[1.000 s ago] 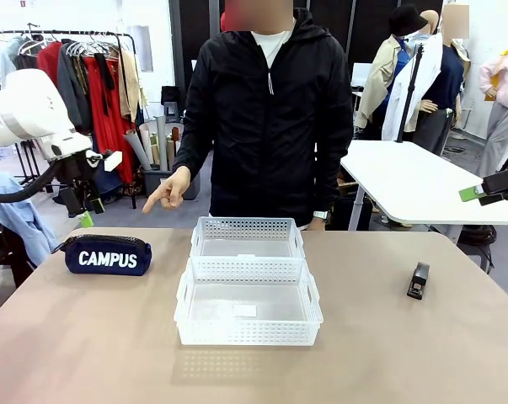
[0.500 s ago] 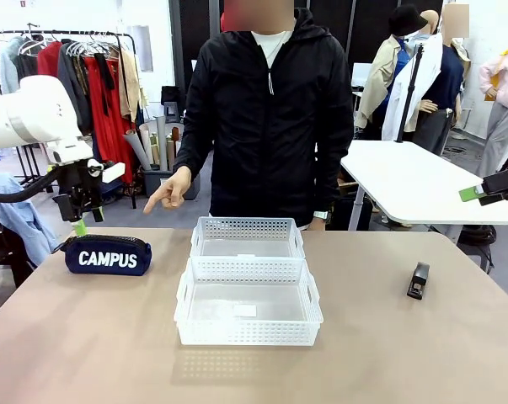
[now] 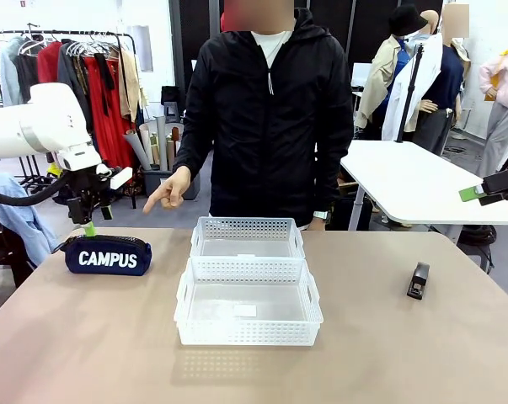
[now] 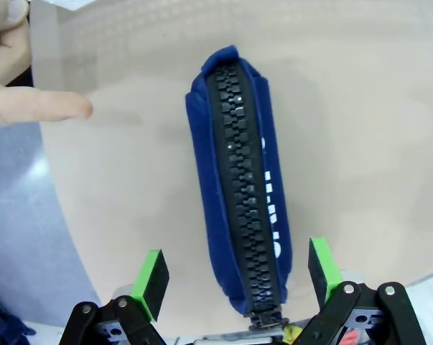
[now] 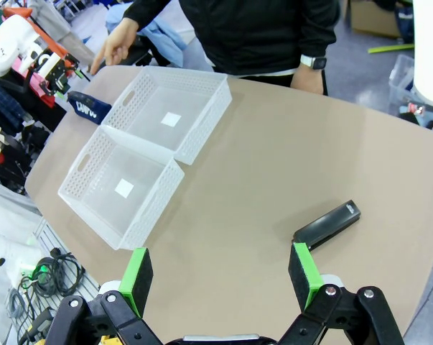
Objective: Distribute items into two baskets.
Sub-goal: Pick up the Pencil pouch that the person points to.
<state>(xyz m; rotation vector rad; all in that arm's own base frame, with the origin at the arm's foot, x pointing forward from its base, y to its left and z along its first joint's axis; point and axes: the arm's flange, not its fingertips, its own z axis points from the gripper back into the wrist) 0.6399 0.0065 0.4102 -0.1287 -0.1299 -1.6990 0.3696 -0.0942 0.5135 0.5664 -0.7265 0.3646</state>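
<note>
The navy pouch [image 3: 108, 255] with white "CAMPUS" lettering lies at the table's left. In the left wrist view the pouch [image 4: 238, 180] lies zip up, with its near end between my fingers. My left gripper [image 3: 89, 223] hangs open just above the pouch's far left end, and its [image 4: 236, 272] jaws stand wide apart. Two white mesh baskets, a far one [image 3: 247, 227] and a near one [image 3: 248, 331], stand empty mid-table. The black stapler [image 3: 418, 280] lies at the right. My right gripper [image 5: 220, 274] is open high above the stapler [image 5: 327, 224], and the gripper [image 3: 481, 191] shows at the right edge.
A person in a black jacket stands at the far side, one hand [image 3: 169, 192] pointing down toward the pouch; the fingertip [image 4: 51, 108] hovers beside it. Another white table [image 3: 405, 181] stands behind on the right. Bare tabletop [image 3: 110, 337] lies in front of the baskets.
My left gripper has moved right and down, closer to the pouch's far end. The right arm, the pointing hand and the items have stayed still.
</note>
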